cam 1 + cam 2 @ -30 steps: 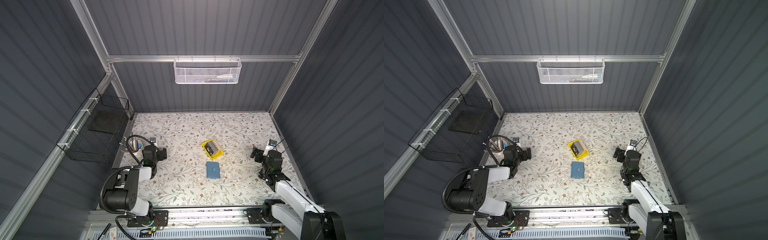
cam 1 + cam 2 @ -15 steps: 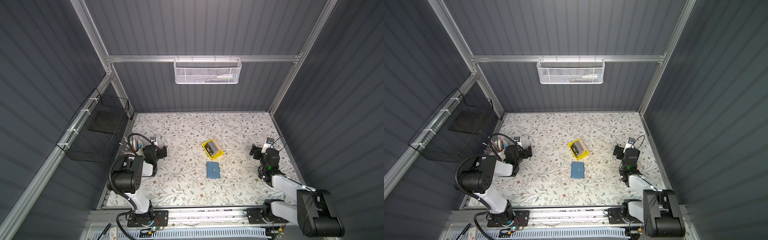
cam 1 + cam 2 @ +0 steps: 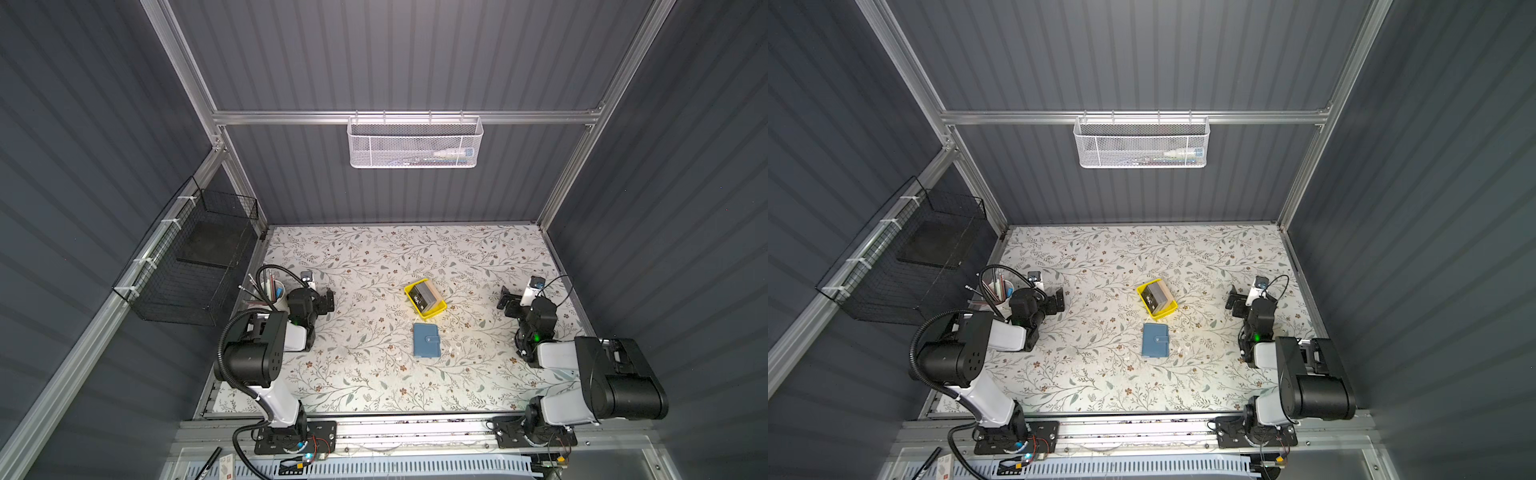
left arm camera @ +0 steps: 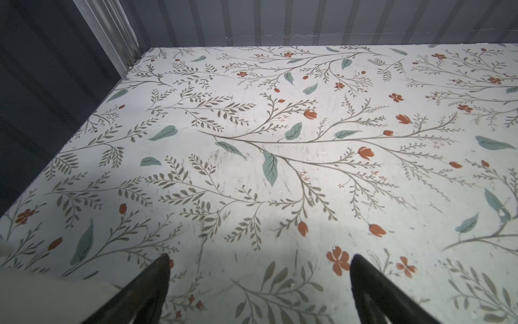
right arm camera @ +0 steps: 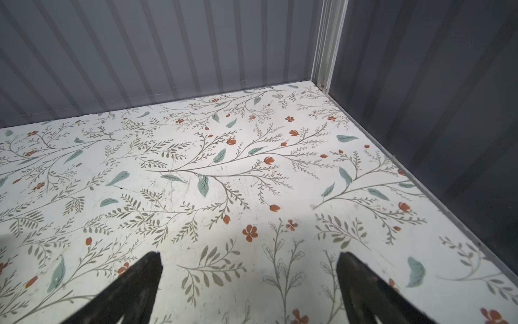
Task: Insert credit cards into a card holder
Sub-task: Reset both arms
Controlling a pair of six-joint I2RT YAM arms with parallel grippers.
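Jaws apart, empty: left gripper (image 4: 259,261), right gripper (image 5: 249,258), each over bare table (image 3: 374,374). Yellow tray (image 3: 432,316) mid-table, credit cards (image 3: 424,296) stacked inside, skewed. Card holder (image 3: 426,341) closed, flat, just robot-side of tray, long axis toward back wall. Lies between arms; right looks slightly nearer.

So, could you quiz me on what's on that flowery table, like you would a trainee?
1. True or false: the blue card holder lies closed on the table.
2. Where are the black credit cards? A: in the yellow tray; B: on the card holder; C: in the white wall basket.
3. Fill in: the left pincer and right pincer both stand ____, gripping nothing.
Key: 1 true; 2 A; 3 open.
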